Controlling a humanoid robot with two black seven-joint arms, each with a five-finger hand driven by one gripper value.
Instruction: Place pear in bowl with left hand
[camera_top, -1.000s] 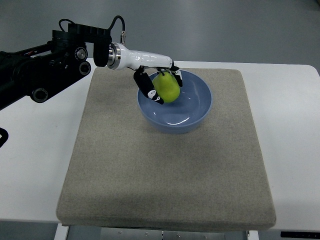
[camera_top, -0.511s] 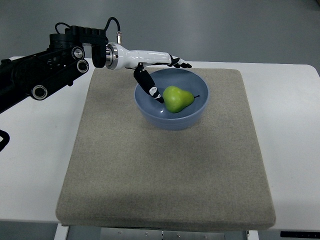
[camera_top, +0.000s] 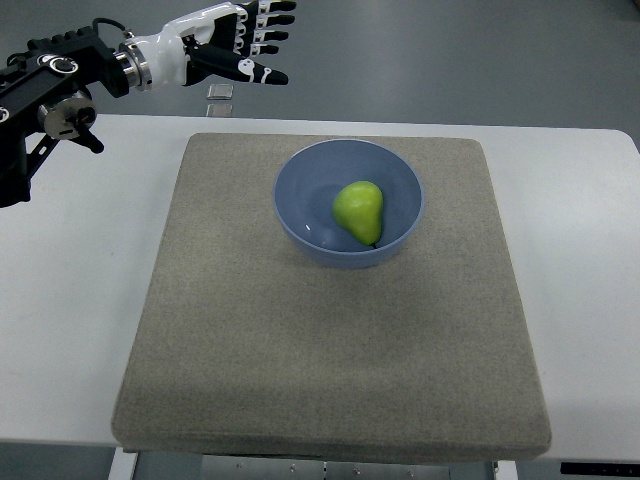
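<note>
A green pear lies on its side inside the blue bowl, which sits on the grey mat. My left hand is raised at the top left, well away from the bowl and up-left of it. Its fingers are spread and hold nothing. The right arm is out of view.
The grey mat lies on a white table. My black left arm reaches in from the upper left edge. A small pale object lies on the floor beyond the table's far edge.
My left hand let go of the pear, which dropped and settled in the bowl. The hand then pulled back up and to the left, away from the bowl.
</note>
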